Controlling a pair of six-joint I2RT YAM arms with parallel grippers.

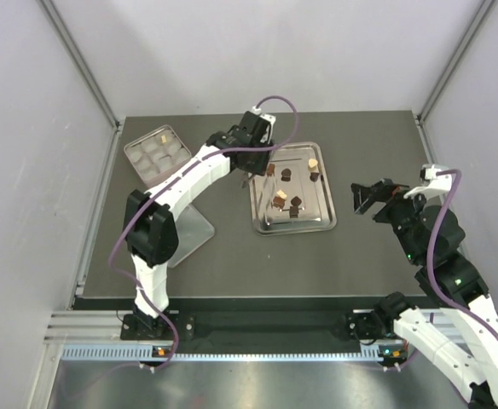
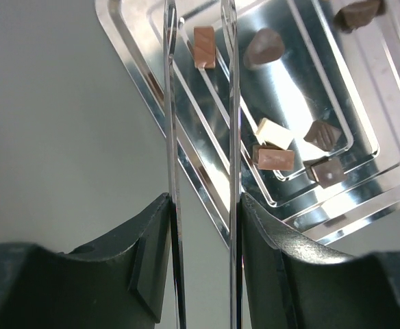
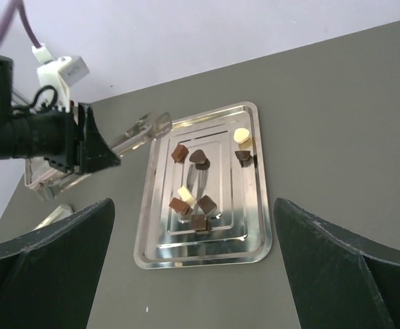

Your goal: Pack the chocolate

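Several small chocolate pieces, dark brown, mid brown and cream, lie loose on the steel tray [image 1: 324, 223]. My left gripper [image 1: 247, 167] hovers over the tray's far left corner, shut on thin metal tongs [image 2: 231, 103]. The tong blades stand apart with nothing pinched. In the left wrist view a mid-brown piece [image 2: 204, 46] lies between them, touching neither. A dark piece [image 2: 264, 46] and a cream piece [image 2: 274, 132] lie to the right. My right gripper [image 1: 368, 196] is open and empty, right of the tray. Its wrist view shows the whole tray [image 3: 251, 240] and the pieces [image 3: 199, 222].
The pink compartmented tin [image 1: 157, 153] sits at the back left, apart from the tray. A flat grey lid [image 1: 191, 230] lies beside the left arm's lower link. Enclosure walls stand close around the dark table.
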